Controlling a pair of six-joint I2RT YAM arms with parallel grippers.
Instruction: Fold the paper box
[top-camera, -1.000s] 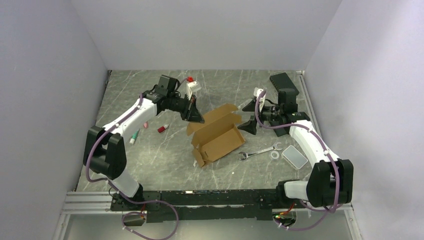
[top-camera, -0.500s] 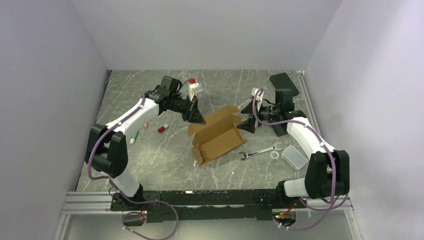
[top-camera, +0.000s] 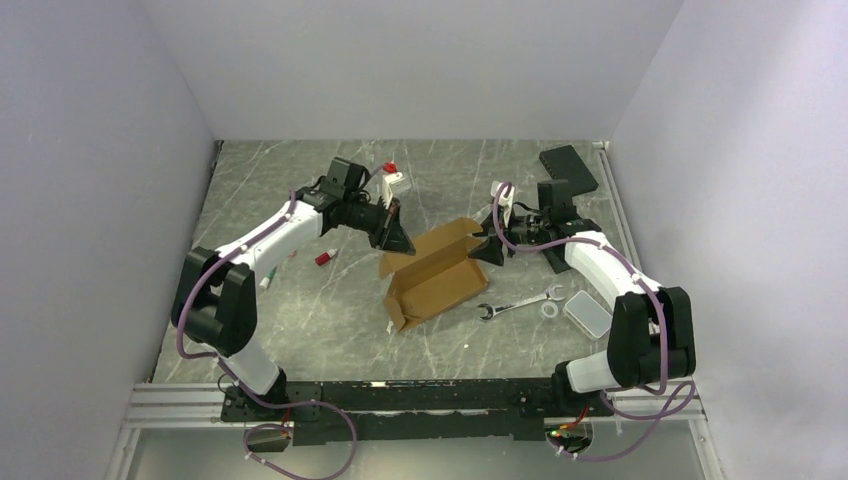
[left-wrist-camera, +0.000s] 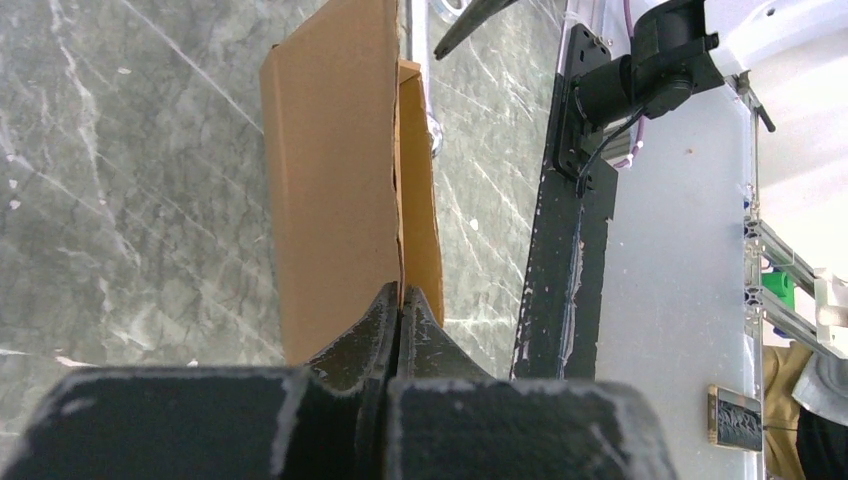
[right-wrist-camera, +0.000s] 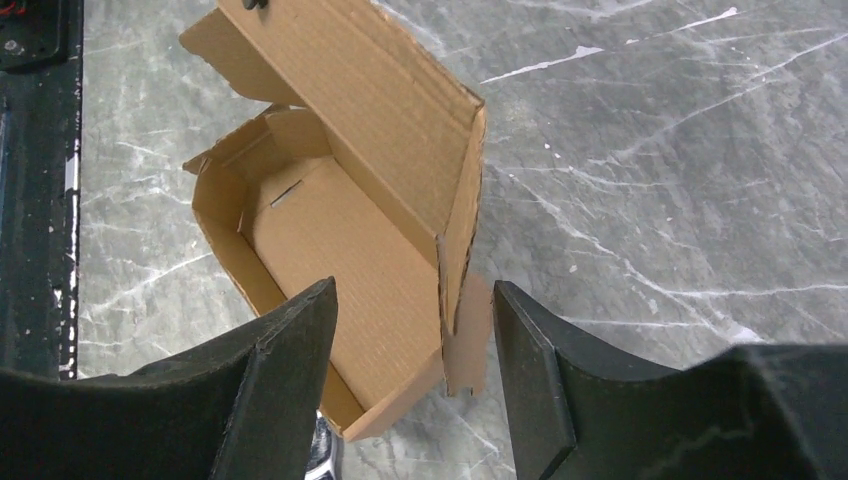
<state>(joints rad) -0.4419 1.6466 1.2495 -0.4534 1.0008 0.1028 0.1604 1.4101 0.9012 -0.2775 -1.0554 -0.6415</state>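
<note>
At the middle of the grey marbled table (top-camera: 300, 320), the paper box (top-camera: 435, 280) lies half-formed, its lid raised. Left gripper (top-camera: 398, 240) pinches the lid's far-left edge, fingers closed on the cardboard. Right gripper (top-camera: 490, 250) has its jaws apart, astride the box's right end flap. A combination wrench (top-camera: 518, 302) lies near the box.
</note>
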